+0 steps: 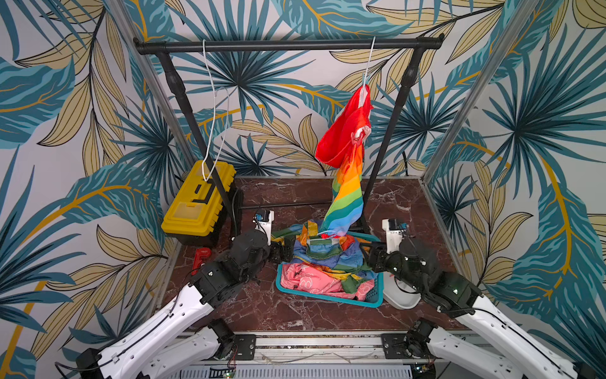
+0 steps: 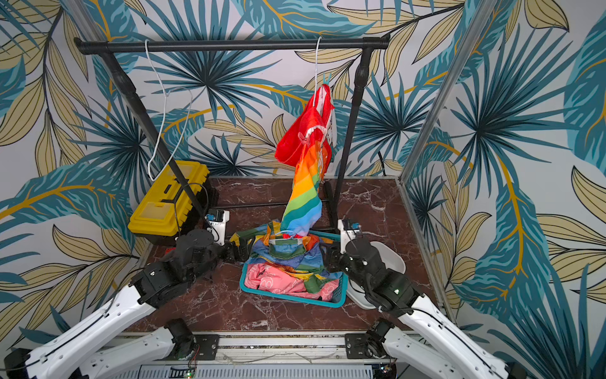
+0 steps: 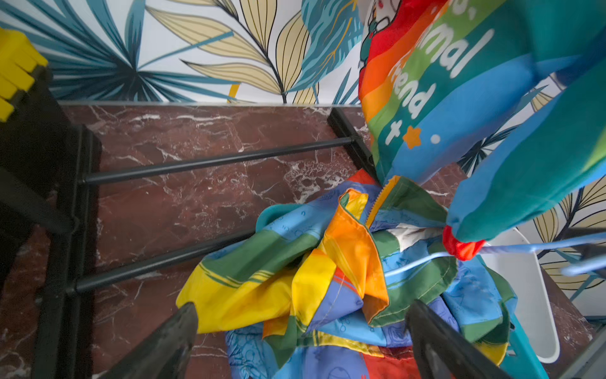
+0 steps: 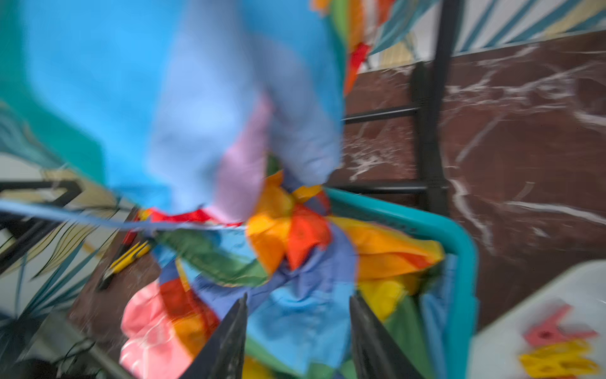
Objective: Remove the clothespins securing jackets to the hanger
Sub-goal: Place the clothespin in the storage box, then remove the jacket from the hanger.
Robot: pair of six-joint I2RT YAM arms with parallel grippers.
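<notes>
Both hands sit low, one on each side of the teal basket (image 1: 328, 297) on the marbled desk (image 1: 262, 311). The left hand (image 3: 301, 341) is released, its dark fingers spread wide, and the crumpled rainbow-striped jacket (image 3: 295, 279) lies just ahead of its tips. The right hand (image 4: 298, 341) also has its jaws apart with nothing between them, though that view is blurred. The same heap lies just in front of it, with a pink jacket (image 4: 144, 315) beneath.

The jackets are thin, slick cloth that slumps into folds, so the basket probably serves to catch them. Just beside the right hand, a white tray (image 4: 541, 295) holds a pink clothespin (image 4: 554, 333) and a yellow clothespin (image 4: 557, 361). Both are rigid, wedge-shaped plastic and are likely parked there once freed.

High above both hands, the red-hooded jacket (image 1: 347, 183) hangs from the black rail (image 1: 288, 44), its hem reaching the heap. A pinkish peg (image 1: 355, 139) seems to grip it below the hood.
</notes>
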